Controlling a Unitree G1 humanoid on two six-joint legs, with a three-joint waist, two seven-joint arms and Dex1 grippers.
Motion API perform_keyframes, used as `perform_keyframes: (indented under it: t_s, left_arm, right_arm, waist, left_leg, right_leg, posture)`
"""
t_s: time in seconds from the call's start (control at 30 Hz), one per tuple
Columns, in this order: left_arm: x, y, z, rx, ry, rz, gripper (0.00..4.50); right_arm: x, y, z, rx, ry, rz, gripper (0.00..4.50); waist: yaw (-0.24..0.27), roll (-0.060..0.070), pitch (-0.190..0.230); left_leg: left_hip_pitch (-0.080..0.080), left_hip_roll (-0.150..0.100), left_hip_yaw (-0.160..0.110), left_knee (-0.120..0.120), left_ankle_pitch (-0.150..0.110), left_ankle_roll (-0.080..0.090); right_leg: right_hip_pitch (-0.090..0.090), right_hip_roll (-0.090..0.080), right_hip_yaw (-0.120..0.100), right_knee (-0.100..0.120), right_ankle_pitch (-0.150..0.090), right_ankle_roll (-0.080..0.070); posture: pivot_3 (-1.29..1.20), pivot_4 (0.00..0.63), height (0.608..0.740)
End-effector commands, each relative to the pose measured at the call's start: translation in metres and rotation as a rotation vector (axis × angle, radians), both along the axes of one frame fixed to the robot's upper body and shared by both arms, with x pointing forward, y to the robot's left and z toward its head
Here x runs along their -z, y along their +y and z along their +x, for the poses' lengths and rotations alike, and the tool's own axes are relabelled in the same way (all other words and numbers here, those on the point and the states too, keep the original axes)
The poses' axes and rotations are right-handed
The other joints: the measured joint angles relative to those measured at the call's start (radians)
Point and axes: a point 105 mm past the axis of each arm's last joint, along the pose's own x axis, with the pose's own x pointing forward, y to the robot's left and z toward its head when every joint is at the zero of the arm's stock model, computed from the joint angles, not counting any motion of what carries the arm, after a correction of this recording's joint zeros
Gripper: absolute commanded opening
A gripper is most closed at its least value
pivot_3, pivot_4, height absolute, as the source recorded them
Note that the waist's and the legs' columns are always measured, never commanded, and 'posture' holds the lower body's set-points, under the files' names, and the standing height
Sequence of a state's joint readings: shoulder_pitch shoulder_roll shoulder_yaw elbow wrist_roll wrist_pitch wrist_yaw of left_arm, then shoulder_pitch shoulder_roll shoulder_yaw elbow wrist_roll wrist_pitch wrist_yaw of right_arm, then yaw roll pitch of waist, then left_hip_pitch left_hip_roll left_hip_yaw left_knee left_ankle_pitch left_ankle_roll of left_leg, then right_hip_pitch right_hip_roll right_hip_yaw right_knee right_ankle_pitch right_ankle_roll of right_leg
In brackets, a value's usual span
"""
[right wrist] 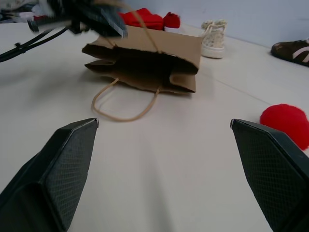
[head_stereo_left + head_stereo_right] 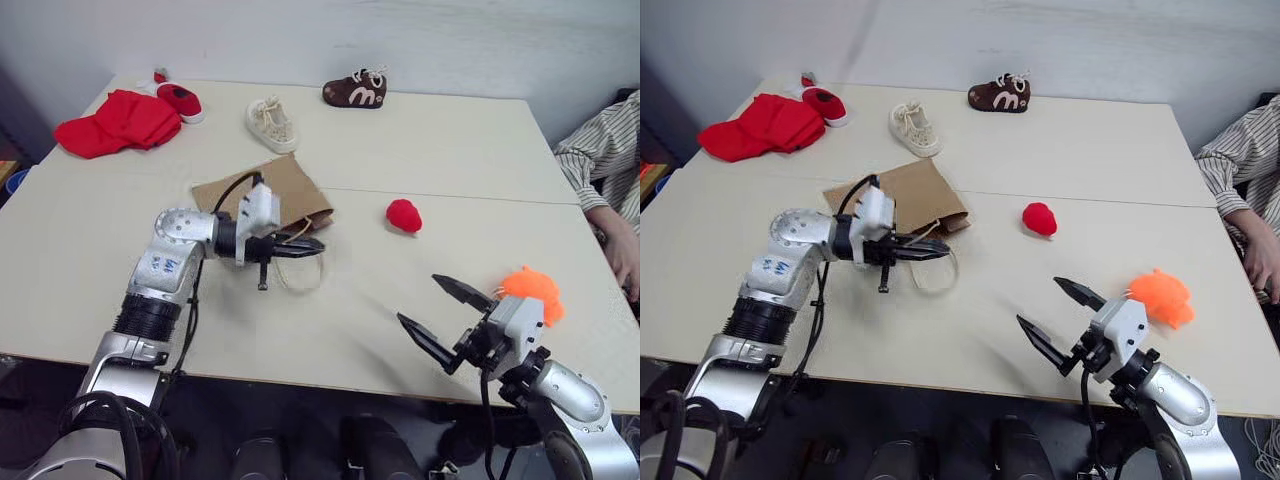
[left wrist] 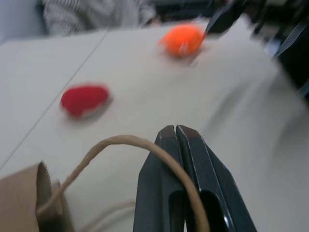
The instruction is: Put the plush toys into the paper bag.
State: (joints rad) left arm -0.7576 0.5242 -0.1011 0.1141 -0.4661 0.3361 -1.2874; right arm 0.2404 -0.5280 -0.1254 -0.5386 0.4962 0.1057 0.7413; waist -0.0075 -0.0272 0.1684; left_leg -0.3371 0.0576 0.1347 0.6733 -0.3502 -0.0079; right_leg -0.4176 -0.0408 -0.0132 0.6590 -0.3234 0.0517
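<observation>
Head view: the left end effector (image 2: 300,248) is shut, empty, under a handle (image 2: 300,232) of the paper bag (image 2: 290,190) lying mid-worktop (image 2: 450,150). The red plush toy (image 2: 404,215) sits right of it, the orange plush toy (image 2: 533,290) at the near right.

Right wrist view: the right end effector (image 1: 164,140) is spread wide, empty, facing the bag's mouth.

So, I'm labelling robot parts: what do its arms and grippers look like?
Both arms are silver-grey metal shells with black ribbed joints and loose black cables; the left arm carries small blue markings. Each wrist has a white block. The left gripper and right gripper have black, pointed fingers.
</observation>
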Motion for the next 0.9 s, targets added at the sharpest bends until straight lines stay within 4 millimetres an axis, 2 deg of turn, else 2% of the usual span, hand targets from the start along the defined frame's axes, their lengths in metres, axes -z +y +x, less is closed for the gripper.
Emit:
perform_keyframes:
  t_s: [0.03, 0.17, 0.3, 0.47, 0.7, 0.77, 0.9]
  left_arm:
    - [-0.024, 0.000, -0.023, 0.099, 0.064, -0.056, 0.01]
    - [-0.035, -0.001, -0.028, 0.100, 0.115, -0.102, 0.00]
    - [-0.030, -0.006, -0.024, 0.070, 0.103, -0.101, 0.00]
    - [-0.036, -0.011, -0.026, 0.071, 0.142, -0.178, 0.00]
    - [-0.037, -0.016, -0.030, 0.079, 0.197, -0.226, 0.00]
    - [-0.039, -0.015, -0.029, 0.070, 0.200, -0.238, 0.00]
    - [-0.058, -0.005, -0.018, 0.023, 0.211, -0.340, 0.00]
  right_arm:
    - [-0.014, 0.025, -0.001, -0.121, -0.006, 0.009, 4.32]
    - [-0.011, 0.048, 0.010, -0.178, 0.041, -0.009, 3.25]
    - [-0.009, 0.084, 0.028, -0.265, 0.042, -0.051, 1.82]
    - [-0.005, 0.098, 0.050, -0.275, 0.039, -0.100, 0.15]
    - [0.018, 0.118, 0.073, -0.287, 0.085, -0.186, 0.05]
    - [0.032, 0.120, 0.076, -0.289, 0.117, -0.223, 0.05]
    - [0.064, 0.112, 0.083, -0.247, 0.184, -0.314, 0.05]
  waist:
    - [-0.011, 0.000, 0.000]
    - [-0.019, 0.001, 0.000]
    - [-0.020, 0.000, 0.000]
    - [-0.017, 0.000, 0.000]
    - [-0.020, 0.000, 0.000]
    - [-0.021, 0.000, 0.000]
    - [-0.021, 0.001, 0.000]
  left_leg:
    - [0.001, 0.001, 0.000, 0.000, 0.000, -0.001]
    - [0.001, 0.001, -0.002, 0.002, 0.000, -0.002]
    - [0.000, 0.001, -0.003, 0.002, 0.000, -0.002]
    - [-0.002, 0.001, -0.006, 0.003, 0.000, -0.002]
    - [-0.004, 0.001, -0.006, 0.006, -0.002, -0.001]
    - [-0.004, 0.001, -0.006, 0.006, -0.002, -0.001]
    - [-0.005, 0.001, -0.007, 0.006, -0.002, -0.001]
  right_leg:
    - [0.001, 0.001, 0.000, 0.001, 0.000, 0.000]
    - [0.001, 0.002, 0.000, 0.002, -0.001, -0.001]
    - [0.001, 0.002, -0.001, 0.001, -0.002, -0.001]
    - [0.001, 0.001, -0.003, 0.000, -0.002, -0.001]
    - [0.000, 0.000, -0.004, 0.001, -0.002, -0.001]
    - [0.000, 0.000, -0.004, 0.001, -0.002, -0.001]
    - [0.000, 0.000, -0.005, 0.001, -0.002, -0.001]
  posture:
    - [0.00, 0.150, 0.740]
    - [0.00, 0.150, 0.740]
    - [0.00, 0.150, 0.740]
    - [0.00, 0.150, 0.740]
    - [0.00, 0.150, 0.740]
    - [0.00, 0.150, 0.740]
    - [0.00, 0.150, 0.740]
